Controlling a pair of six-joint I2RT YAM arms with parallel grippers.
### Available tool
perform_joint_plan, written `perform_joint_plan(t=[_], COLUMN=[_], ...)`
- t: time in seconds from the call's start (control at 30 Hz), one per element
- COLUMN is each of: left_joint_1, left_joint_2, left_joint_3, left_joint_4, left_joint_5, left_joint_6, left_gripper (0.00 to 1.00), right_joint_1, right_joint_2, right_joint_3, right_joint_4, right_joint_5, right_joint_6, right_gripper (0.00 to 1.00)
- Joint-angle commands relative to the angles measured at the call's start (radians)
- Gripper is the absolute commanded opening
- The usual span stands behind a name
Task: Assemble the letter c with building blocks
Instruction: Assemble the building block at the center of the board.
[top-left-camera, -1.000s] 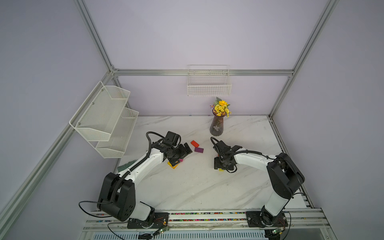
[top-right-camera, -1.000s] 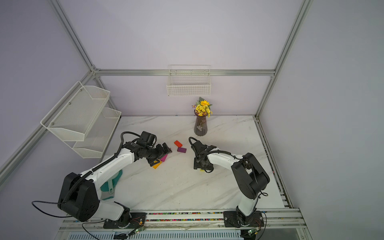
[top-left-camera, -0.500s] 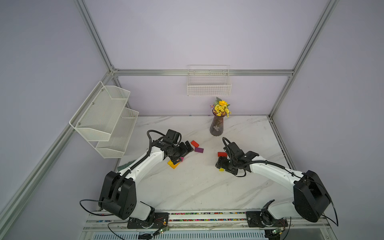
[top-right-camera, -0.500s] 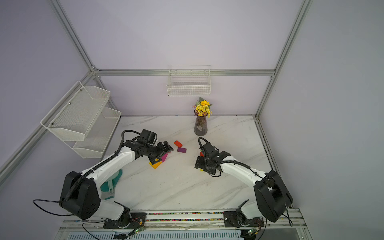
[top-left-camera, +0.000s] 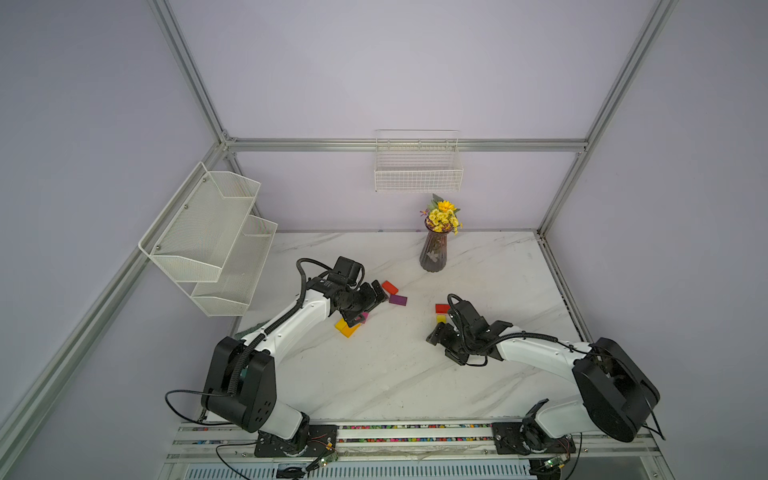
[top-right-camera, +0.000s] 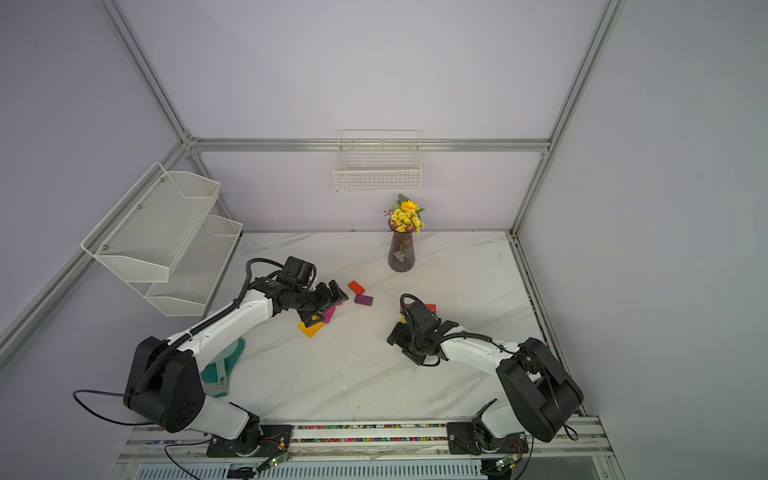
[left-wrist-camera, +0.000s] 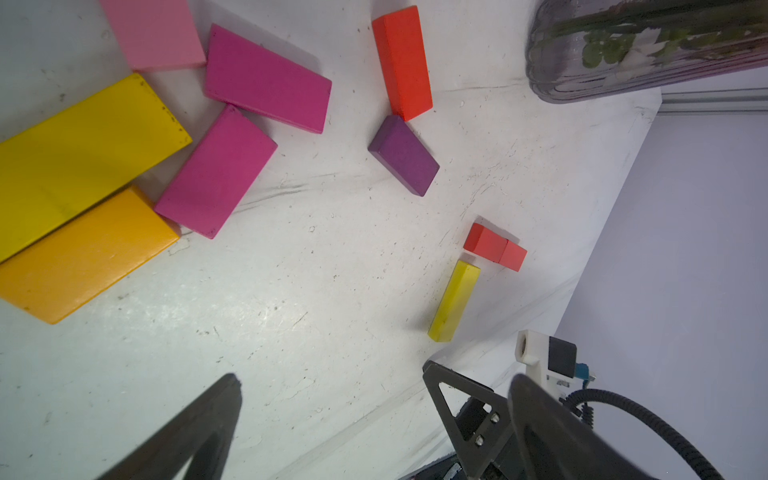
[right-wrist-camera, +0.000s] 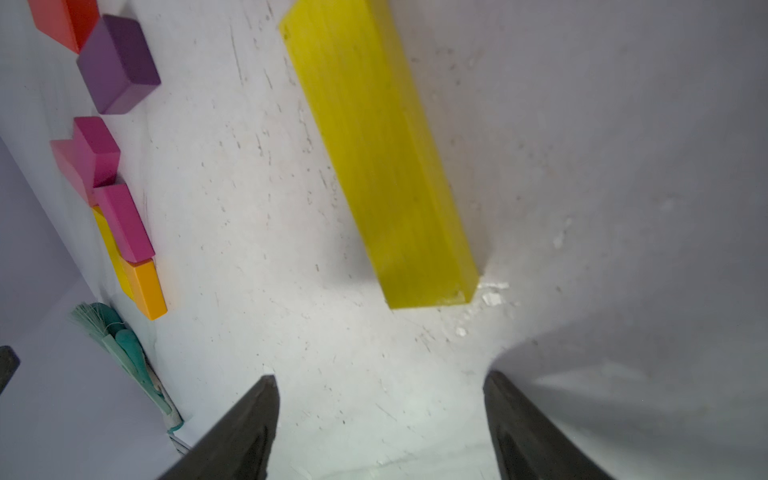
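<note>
Room: lilac-grey matte walls behind a frame of aluminium profiles; a white wire basket hangs on the back wall and a two-tier white mesh shelf on the side wall
Bench: white with grey marble veining; up close it is scuffed, with fine scratches and dark specks
Vase: ribbed smoky glass, flared at the base, holding yellow flowers, near the back of the bench
Brush: teal, lying flat by the left arm's base
Building blocks: matte, sharp-edged flat cuboids in solid colours
Cluster: long yellow block lies side by side against an orange block; two magenta blocks and a pink block crowd their ends; partly hidden under the left arm's wrist in both top views
Pair: red-orange block and purple block, end to corner, touching or nearly so, between cluster and vase
Corner: two small red blocks end to end, with a slim yellow block running off from one end at roughly a right angle, near the right arm
Left end effector: dark wedge-shaped fingers spread wide, nothing between them, over bare bench beside the cluster
Right end effector: fingers apart and empty, tips just short of the slim yellow block's near end, not touching it
</note>
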Motion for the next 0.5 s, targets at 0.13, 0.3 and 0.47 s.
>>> perform_joint_plan(t=[0.13, 0.3, 0.47], left_joint_1=[-0.003, -0.002, -0.002], left_joint_2=[-0.004, -0.003, -0.001], left_joint_3=[0.024, 0.022, 0.021], left_joint_4=[0.011, 0.01, 0.01], left_joint_5=[0.008, 0.006, 0.005], left_joint_6=[0.021, 0.021, 0.021], left_gripper=[1.0, 1.0, 1.0], right_joint_1=[0.005, 0.005, 0.002], right_joint_2=[0.035, 0.061, 0.077], right_joint_3=[0.01, 0.023, 0.032], right_joint_4=[0.061, 0.067, 0.064], right_joint_5=[0.032, 0.038, 0.047], right_joint_6=[0.064, 0.067, 0.067], right_gripper=[0.79, 0.79, 0.79])
